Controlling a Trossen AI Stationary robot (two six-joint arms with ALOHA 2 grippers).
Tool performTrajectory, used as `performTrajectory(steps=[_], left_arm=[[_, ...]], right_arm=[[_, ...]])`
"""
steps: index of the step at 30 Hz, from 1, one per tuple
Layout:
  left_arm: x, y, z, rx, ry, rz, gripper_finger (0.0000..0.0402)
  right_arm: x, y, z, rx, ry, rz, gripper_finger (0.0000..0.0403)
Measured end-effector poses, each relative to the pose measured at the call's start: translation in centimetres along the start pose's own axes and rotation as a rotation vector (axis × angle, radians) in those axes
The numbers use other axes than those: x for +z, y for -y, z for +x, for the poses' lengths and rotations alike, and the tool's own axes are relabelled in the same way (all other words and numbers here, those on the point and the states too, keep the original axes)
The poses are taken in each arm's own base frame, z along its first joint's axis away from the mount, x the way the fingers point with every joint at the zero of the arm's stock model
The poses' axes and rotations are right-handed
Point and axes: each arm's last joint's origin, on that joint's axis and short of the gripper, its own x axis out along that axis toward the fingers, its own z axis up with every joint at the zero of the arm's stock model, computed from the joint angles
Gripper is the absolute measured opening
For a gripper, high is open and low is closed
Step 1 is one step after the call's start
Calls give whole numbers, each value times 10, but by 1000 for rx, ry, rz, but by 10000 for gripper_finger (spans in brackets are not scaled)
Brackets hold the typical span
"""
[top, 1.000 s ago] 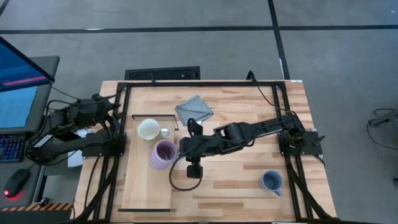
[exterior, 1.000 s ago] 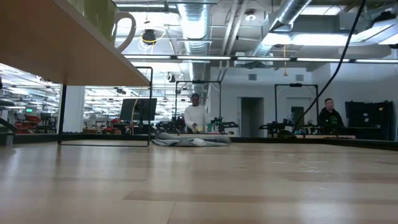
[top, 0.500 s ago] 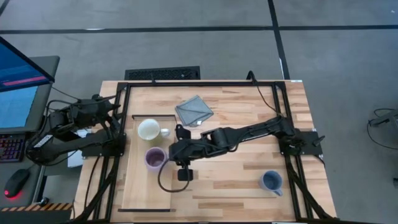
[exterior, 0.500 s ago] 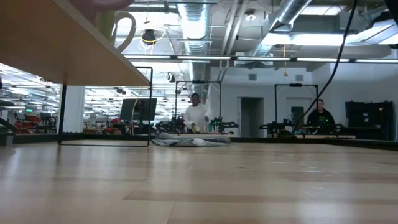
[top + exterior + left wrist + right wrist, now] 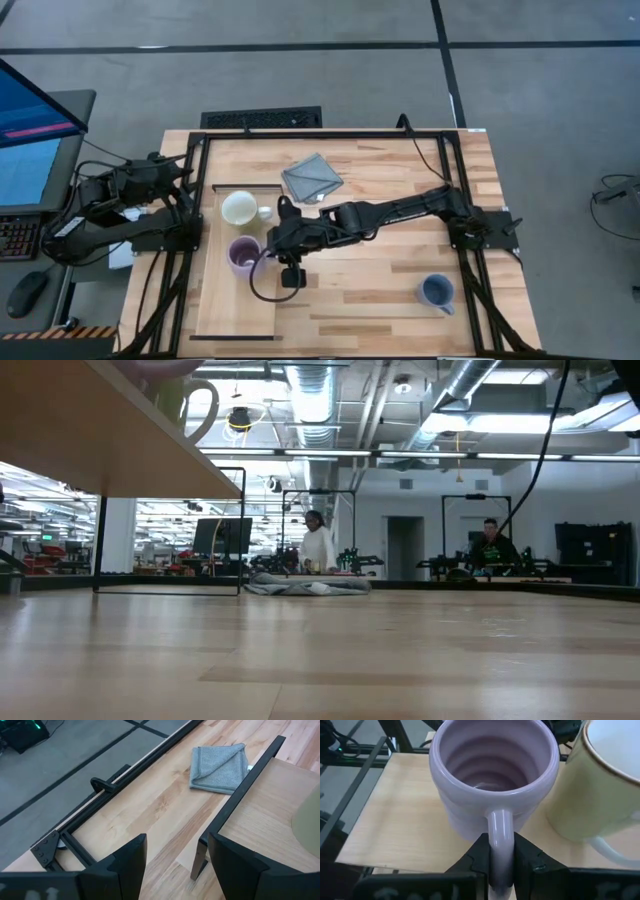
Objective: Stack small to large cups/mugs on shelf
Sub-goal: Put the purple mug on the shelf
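The purple mug [image 5: 243, 256] stands upright over the pale shelf board [image 5: 232, 312], close beside the cream-white mug [image 5: 240, 209], which sits on the board's far end. My right gripper [image 5: 266, 252] is shut on the purple mug, reaching in from the table's right. The grey-blue mug [image 5: 436, 291] stands on the plank tabletop at the near right. My left gripper [image 5: 175, 865] is open and empty at the table's far left corner, beside the shelf's corner post [image 5: 240, 795]. My right gripper pinches the purple mug's handle [image 5: 500, 832] between its two fingers [image 5: 479, 854], which slant downward and come from the table's right. The mug [image 5: 492, 775] is upright, mouth up, above the shelf board [image 5: 395, 820]. Whether its base rests on the board I cannot tell.
A folded grey cloth [image 5: 311, 176] lies on the tabletop at the far middle, also in the left wrist view [image 5: 220, 767]. The shelf's dark frame [image 5: 200, 240] borders the board. In the low view the shelf's underside [image 5: 100, 440] spans the upper left. People stand in the room behind.
My right gripper has carried the purple mug toward the table's left edge and downward over the shelf board. The mug, tilted a second ago, now stands upright beside the cream-white mug. The gripper has stayed shut on the handle.
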Motion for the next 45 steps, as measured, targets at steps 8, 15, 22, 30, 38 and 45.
performTrajectory(steps=[8, 15, 22, 30, 38, 45], left_arm=[[0, 0, 0, 0, 0, 0, 203], [0, 0, 0, 0, 1, 0, 203], [0, 0, 0, 1, 1, 0, 203], [0, 0, 0, 2, -3, 1, 203], [0, 0, 0, 2, -4, 2, 203], [0, 0, 0, 1, -5, 2, 203]], right_arm=[[1, 2, 0, 11, 13, 2, 61], [2, 2, 5, 12, 27, -4, 61], [-6, 3, 25, 10, 18, -30, 61], [-5, 6, 24, 7, 18, -26, 61], [-4, 8, 24, 8, 26, -24, 64], [-6, 9, 30, 21, 27, -23, 62]])
